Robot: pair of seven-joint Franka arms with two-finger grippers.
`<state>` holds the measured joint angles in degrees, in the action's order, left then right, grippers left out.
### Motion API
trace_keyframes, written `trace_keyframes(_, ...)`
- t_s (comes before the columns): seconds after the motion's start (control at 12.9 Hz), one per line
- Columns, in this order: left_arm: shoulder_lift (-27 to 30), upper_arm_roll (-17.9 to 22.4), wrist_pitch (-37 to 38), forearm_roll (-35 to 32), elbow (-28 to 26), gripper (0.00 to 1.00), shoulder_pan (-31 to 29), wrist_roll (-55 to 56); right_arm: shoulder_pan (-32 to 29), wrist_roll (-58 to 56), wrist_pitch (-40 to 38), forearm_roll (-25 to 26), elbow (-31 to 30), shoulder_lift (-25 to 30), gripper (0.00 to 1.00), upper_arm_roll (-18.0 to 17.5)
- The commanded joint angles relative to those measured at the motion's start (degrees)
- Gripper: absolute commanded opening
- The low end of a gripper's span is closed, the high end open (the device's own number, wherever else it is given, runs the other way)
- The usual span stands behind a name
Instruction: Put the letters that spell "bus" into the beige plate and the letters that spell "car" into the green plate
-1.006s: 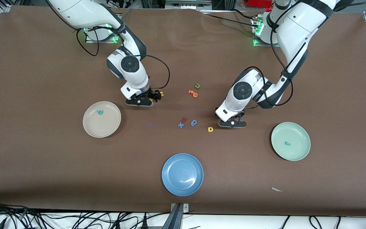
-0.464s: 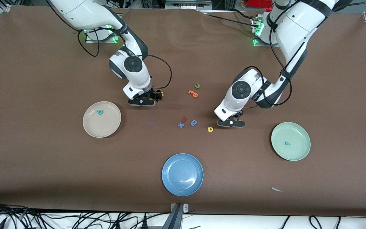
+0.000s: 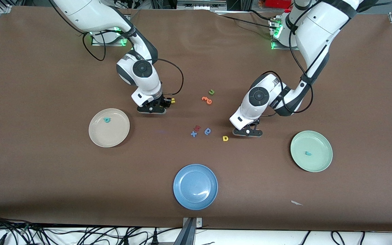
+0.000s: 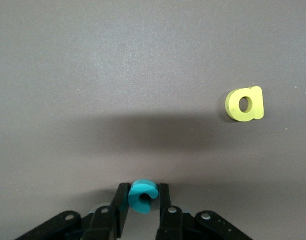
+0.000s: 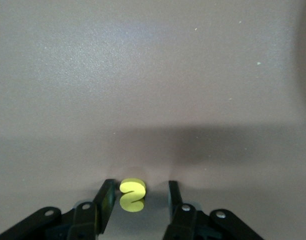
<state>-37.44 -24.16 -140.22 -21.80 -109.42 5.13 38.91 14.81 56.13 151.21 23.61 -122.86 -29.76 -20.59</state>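
Left gripper (image 4: 143, 212) pinching teal c (image 4: 142, 196); right gripper (image 5: 139, 210), jaws parted, straddles yellow s (image 5: 132, 195): centre before squeezing.

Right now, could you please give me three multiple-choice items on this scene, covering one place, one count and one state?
1. Where is the yellow a?
A. In a plate
B. On the table, near the left gripper
C. Held up in the air

2. How many letters lie in the beige plate?
A. One
B. Two
C. Three

3. How do the right gripper jaws stand?
A. Shut on nothing
B. Wide open over a plate
C. Open around the yellow s

Answers:
1. B: the left wrist view shows it flat on the table, apart from the jaws, which clamp the teal c.
2. A: only the teal b lies there.
3. C: the s sits between the jaws with a gap on one side.
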Motion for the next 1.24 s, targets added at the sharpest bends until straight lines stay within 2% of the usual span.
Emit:
trace_keyframes(0.0, -1.1, 0.2, 0.5, -2.1, 1.0, 0.25, -0.6, -0.9, 0.4, 1.2, 0.1, 1.6, 0.9, -0.6, 0.38, 0.3)
trace_keyframes(0.23, -1.0, 0.2, 0.8, -2.1, 1.8, 0.19, -0.7, -1.3, 0.4, 1.1, 0.0, 1.5, 0.9, 0.1, 0.14, 0.9)
trace_keyframes(0.39, 0.3, -0.1, 5.5, -1.5, 4.3, 0.19, -2.5, -4.8, 0.4, 0.9, -0.2, 1.5, 0.9, 0.6, 0.06, 0.9)
trace_keyframes(0.7, 3.3, -0.3, 8.6, -1.0, 5.3, 0.16, -10.0, -16.5, -0.1, -2.8, -3.2, 1.2, 1.0, 4.2, 0.05, 1.8)
trace_keyframes(0.93, 4.9, -0.3, 9.5, -1.0, 5.4, 0.16, -16.9, -28.1, -2.3, -12.4, -9.1, -0.7, 1.0, 8.6, 0.05, 2.6)
trace_keyframes(1.16, 4.7, 0.2, 9.7, -1.8, 6.5, 0.16, -22.1, -36.2, -7.7, -24.5, -12.7, -1.6, 1.0, 11.5, 0.06, 2.6)
